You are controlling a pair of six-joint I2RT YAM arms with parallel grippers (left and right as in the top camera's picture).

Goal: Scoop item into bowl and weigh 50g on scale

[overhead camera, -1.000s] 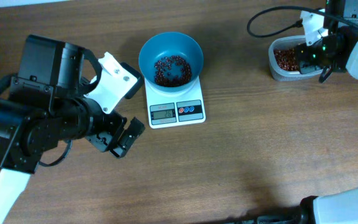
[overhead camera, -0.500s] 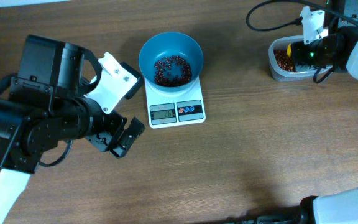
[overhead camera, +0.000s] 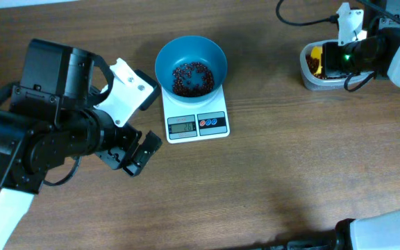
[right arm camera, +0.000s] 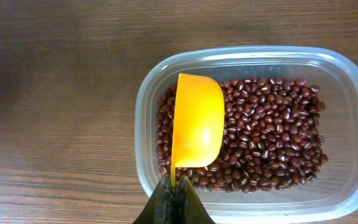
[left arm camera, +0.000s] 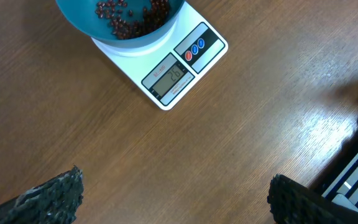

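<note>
Beans sit in our blue bowl on the white scale. More beans fill the clear tub. Our right gripper is squeezed tight on the orange scoop, over the tub. Our left gripper is wide open, holds nothing, and is near the scale.

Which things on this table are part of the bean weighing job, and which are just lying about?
In the job:
beans
bowl, on the scale
tub of more beans
scoop, over the tub
right claw, shut on the scoop

Not in use:
left claw, open, beside the scale
</note>
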